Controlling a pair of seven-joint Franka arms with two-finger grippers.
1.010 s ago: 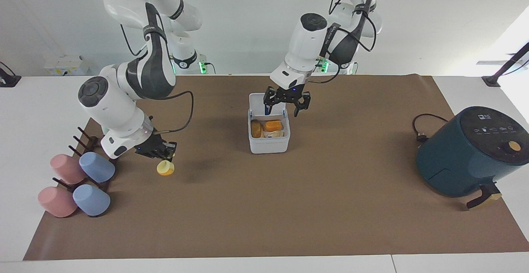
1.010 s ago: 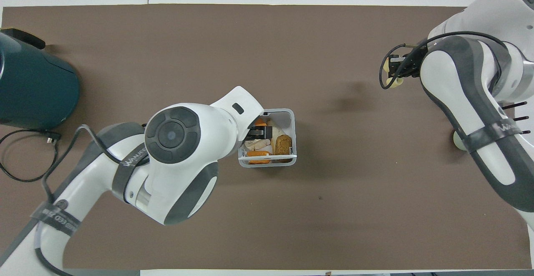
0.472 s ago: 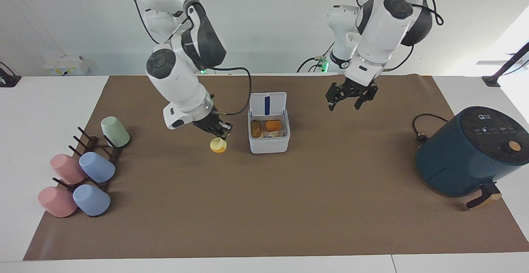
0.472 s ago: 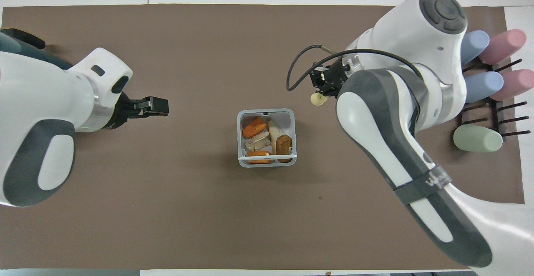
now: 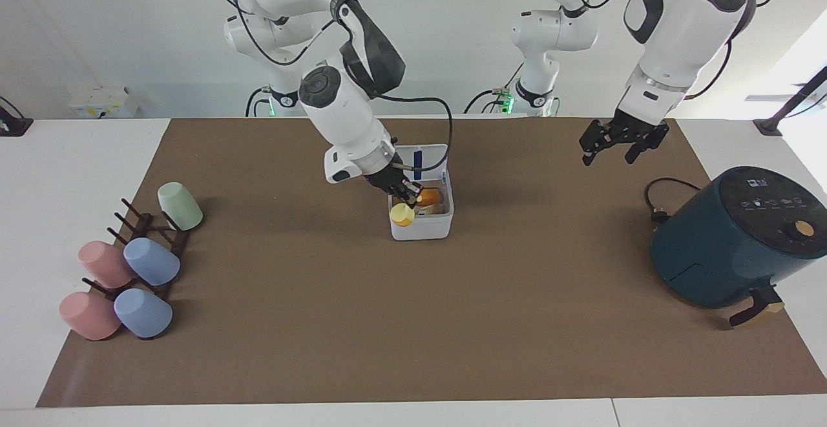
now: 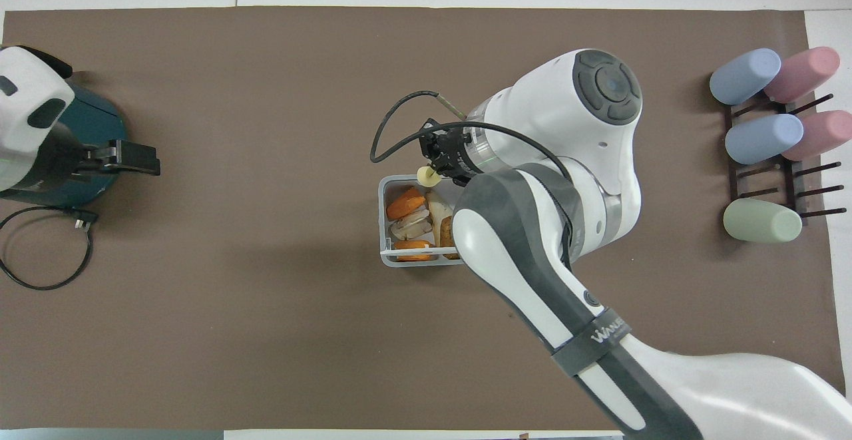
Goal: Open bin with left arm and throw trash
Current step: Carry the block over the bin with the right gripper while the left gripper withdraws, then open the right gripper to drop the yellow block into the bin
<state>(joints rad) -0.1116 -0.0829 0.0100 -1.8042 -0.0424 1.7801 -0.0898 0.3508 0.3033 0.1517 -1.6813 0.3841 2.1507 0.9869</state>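
Observation:
The white bin (image 5: 421,228) stands mid-mat with its lid (image 5: 418,159) flipped up, blue stripe showing. Inside lie an orange-edged piece (image 6: 405,204), an off-white lump (image 6: 411,227) and a brown chunk (image 6: 446,230), partly covered by the arm. My right gripper (image 5: 408,202) is shut on a yellow scrap with an orange edge (image 5: 402,215) and holds it over the bin's rim (image 6: 383,190); the scrap also shows in the overhead view (image 6: 425,174). My left gripper (image 5: 617,146) is open and empty, raised over the mat by the air fryer; it also shows in the overhead view (image 6: 136,160).
A dark teal air fryer (image 5: 736,236) with its cable (image 5: 659,201) stands at the left arm's end. A dark rack with pink and blue cups (image 5: 129,265) and a green cup (image 5: 179,206) stands at the right arm's end.
My right arm has carried the yellow scrap from beside the cup rack to over the bin. My left gripper has left the bin's lid and moved up toward the air fryer. The lid stays open.

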